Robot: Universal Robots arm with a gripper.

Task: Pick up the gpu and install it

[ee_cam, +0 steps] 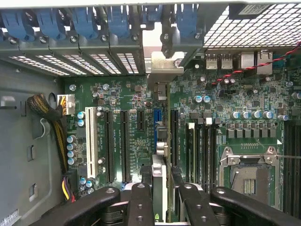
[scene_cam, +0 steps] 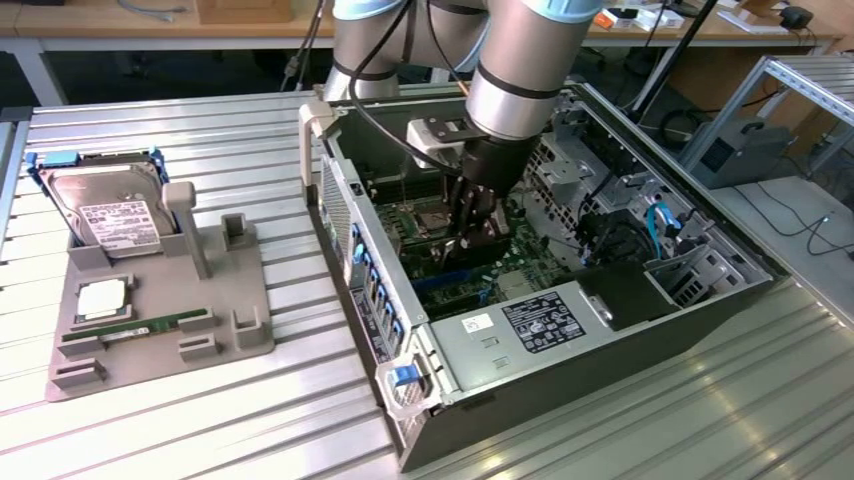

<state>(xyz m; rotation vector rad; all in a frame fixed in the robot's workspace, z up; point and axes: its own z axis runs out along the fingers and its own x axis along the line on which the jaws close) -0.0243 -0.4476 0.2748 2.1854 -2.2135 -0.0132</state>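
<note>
- Here the gripper [scene_cam: 463, 243] is lowered inside the open computer case [scene_cam: 561, 300], its black fingers [ee_cam: 141, 207] pinching the gpu [ee_cam: 159, 155] by its upper edge.
- In the wrist view the gpu is seen edge-on, standing upright between the fingers and running away toward the back wall of the case.
- Its silver bracket [ee_cam: 162, 63] is at the far end, up against the row of rear slot covers with blue latches [ee_cam: 84, 21].
- The card stands over the motherboard [ee_cam: 216, 99], in line with a blue expansion slot [ee_cam: 157, 120]; whether its edge is seated in the slot I cannot tell.
- Beside it lie further black slots [ee_cam: 109, 146] and one white slot [ee_cam: 90, 141], all bare.
- On the other side of the card is the CPU socket [ee_cam: 249, 174] with its metal frame.
- A bundle of yellow and black cables [ee_cam: 49, 117] hangs at the edge of the board.
- In the exterior view the case lies on its side on the ribbed metal table [scene_cam: 200, 420].
- Well apart, toward the exterior view's left, a grey holder tray [scene_cam: 160, 330] carries a silver hard drive [scene_cam: 114, 215], a processor chip [scene_cam: 103, 298] and a narrow green memory stick [scene_cam: 140, 328].
</note>
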